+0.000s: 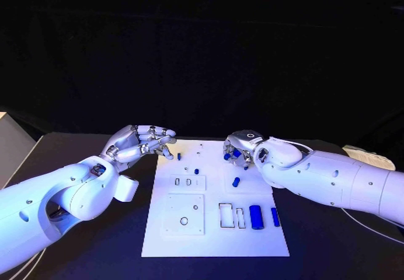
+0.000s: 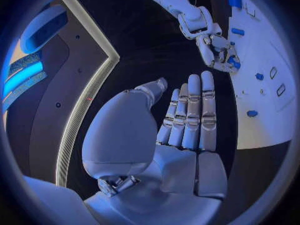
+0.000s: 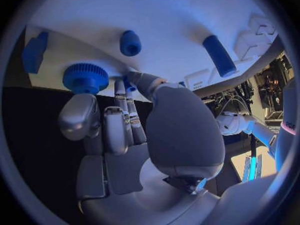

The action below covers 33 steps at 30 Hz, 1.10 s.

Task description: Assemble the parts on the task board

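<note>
- Left arm (image 1: 59, 195): glossy white rounded shell, small dark screw holes, boxy white block at wrist.
- Right arm (image 1: 337, 178): same white shell, thin white cable alongside.
- Left hand (image 1: 141, 143), right hand (image 1: 246, 146): silver, segmented fingers.

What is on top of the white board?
Small blue parts lie on the task board: a blue cylinder, a thin blue bar, a short blue peg. The right robot hand covers part of the far end, hiding whatever lies beneath it.
</note>
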Each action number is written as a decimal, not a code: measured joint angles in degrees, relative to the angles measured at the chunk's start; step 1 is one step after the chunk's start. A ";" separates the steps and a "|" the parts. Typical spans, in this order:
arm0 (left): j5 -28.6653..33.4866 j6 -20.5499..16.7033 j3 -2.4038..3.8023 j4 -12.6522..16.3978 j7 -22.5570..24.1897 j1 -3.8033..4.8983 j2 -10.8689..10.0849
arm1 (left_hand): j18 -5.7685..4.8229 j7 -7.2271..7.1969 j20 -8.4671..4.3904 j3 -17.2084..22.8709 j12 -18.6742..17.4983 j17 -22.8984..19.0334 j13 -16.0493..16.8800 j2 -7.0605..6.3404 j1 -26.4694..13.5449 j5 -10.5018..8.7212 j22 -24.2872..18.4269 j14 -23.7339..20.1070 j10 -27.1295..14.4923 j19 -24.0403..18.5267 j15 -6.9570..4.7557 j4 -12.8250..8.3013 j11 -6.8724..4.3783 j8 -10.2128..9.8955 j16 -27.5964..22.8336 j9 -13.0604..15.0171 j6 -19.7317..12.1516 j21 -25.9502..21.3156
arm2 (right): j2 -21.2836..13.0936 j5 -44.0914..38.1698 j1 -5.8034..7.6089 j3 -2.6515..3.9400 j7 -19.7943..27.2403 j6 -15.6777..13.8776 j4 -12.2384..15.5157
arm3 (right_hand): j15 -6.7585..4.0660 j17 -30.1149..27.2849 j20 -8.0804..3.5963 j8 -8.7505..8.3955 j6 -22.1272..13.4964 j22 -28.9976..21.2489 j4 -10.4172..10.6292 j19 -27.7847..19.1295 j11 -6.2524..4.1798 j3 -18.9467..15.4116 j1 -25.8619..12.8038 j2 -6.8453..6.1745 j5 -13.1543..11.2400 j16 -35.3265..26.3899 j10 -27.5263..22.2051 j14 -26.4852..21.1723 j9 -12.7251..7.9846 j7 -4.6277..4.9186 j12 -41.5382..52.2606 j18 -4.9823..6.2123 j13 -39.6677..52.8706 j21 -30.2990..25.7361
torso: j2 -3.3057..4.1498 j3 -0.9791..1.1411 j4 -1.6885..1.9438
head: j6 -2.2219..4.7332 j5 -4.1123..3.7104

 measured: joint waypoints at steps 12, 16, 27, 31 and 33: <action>-0.12 0.28 0.00 -0.31 -0.49 0.00 -0.18 | 0.00 0.21 0.00 0.39 0.00 0.10 0.00 0.19 0.19 0.00 0.22 -0.41 -0.20 -0.41 0.02 -0.39 0.21 -0.33 0.00 0.10 -0.21 0.21 | -0.22 0.09 0.64 0.62 -1.98 -2.34 2.76 | -0.19 0.14 -0.21 0.33 0.06 0.42 -0.08 -0.22 0.01 -0.08 -0.52 0.95 -0.08 0.21 0.01 0.20 -0.01 0.00 0.00 0.00 0.31 0.21 | 0.29 -0.11 -0.10 | 0.67 -0.06; -0.15 0.35 0.01 -0.31 -0.66 0.00 -0.25 | 0.00 0.21 0.00 0.46 0.00 0.11 0.00 0.24 0.24 0.00 0.23 -0.41 -0.40 -0.41 0.01 -0.46 0.41 -0.33 0.00 0.12 -0.21 0.21 | 0.90 -0.05 0.87 0.71 -3.24 -2.96 2.34 | -0.19 0.14 -0.21 0.35 0.06 0.48 0.02 -0.22 0.02 -0.33 -0.60 1.04 -0.11 0.21 0.03 0.20 -0.02 0.00 0.00 0.00 0.39 0.41 | 0.41 -0.16 -0.10 | 0.86 -0.12; -0.22 0.60 0.01 -0.23 -1.00 0.00 -0.21 | 0.00 0.21 0.21 0.46 0.00 0.11 0.01 0.24 0.24 0.00 0.31 -0.62 -0.40 -0.62 0.21 -0.46 0.41 -0.33 0.00 0.12 -0.21 0.43 | 5.28 -1.59 1.00 1.23 -6.75 -4.67 -0.89 | -0.19 0.29 -0.20 0.40 0.04 0.76 0.01 -0.22 0.09 -0.33 -1.08 0.84 -0.45 0.45 0.09 0.20 -0.02 -0.03 0.01 0.00 0.48 0.42 | 0.73 -0.19 0.04 | 0.99 -0.23; -0.26 0.71 0.01 -0.21 -1.09 0.00 -0.16 | 0.00 0.21 0.21 0.46 0.00 0.16 0.01 0.24 0.24 0.00 0.31 -0.61 -0.61 -0.62 0.21 -0.46 0.19 -0.33 0.00 0.11 -0.21 0.43 | 6.67 -2.29 1.00 1.33 -7.77 -5.26 -1.93 | -0.18 0.38 -0.20 0.43 0.04 0.87 0.01 -0.23 0.09 -0.34 -1.08 0.84 -0.54 0.45 0.09 0.20 -0.02 -0.04 0.01 0.00 0.48 0.66 | 0.81 -0.20 0.10 | 1.07 -0.13; -0.29 0.76 0.01 -0.20 -1.12 0.00 -0.16 | 0.00 0.20 0.21 0.46 0.00 0.16 0.01 0.24 0.24 0.00 0.30 -0.61 -0.61 -0.62 0.21 -0.46 0.19 -0.33 0.00 0.11 -0.21 0.43 | 7.28 -2.68 1.00 1.39 -8.20 -5.55 -2.32 | -0.18 0.39 -0.20 0.43 0.04 0.87 0.01 -0.23 0.09 -0.34 -1.10 0.83 -0.55 0.45 0.09 0.20 -0.02 -0.05 0.01 0.00 0.48 0.66 | 0.83 -0.20 0.12 | 1.09 0.01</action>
